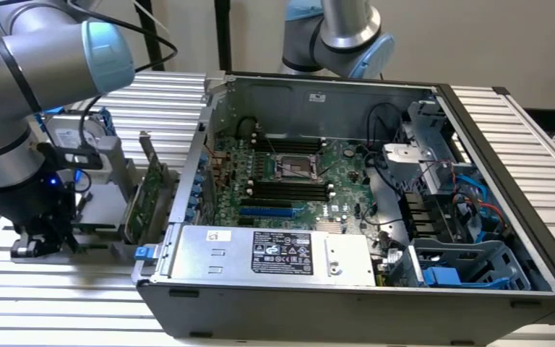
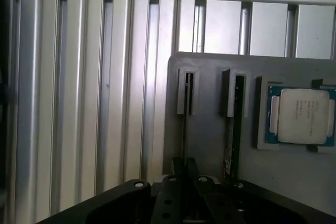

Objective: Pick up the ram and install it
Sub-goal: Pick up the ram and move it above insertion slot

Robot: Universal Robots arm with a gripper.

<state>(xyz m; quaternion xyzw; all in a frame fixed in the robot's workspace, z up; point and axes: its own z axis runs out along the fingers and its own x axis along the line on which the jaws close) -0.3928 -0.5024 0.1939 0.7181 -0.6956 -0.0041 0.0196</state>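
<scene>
A: On the slatted counter (image 1: 519, 137), what takes up the most room?

B: The open computer case (image 1: 355, 296), lying on its side with the motherboard (image 1: 287, 181) showing. My arm (image 1: 27, 116) stands at the exterior view's left of it, bent down over a grey holder block (image 2: 210, 135) just beside the case.

A: What does the block carry?

B: A tall green expansion card (image 1: 152, 199) stands upright in it, nearest the case. A hard drive (image 1: 75, 137) with blue rails stands just behind my forearm in the exterior view. Seen from my wrist, a processor chip (image 2: 302, 115) lies flat in a recess, and two narrow slots run alongside it.

A: And the ram?

B: The ram (image 2: 184, 135) stands on edge in the slot farther from the chip, not lifted out. A second stick (image 2: 230, 150) fills the slot next to the chip.

A: Your fingers?

B: My fingers (image 2: 180, 169) are down at the block, clenched on the ram's top edge, with only that thin edge between the tips.
</scene>
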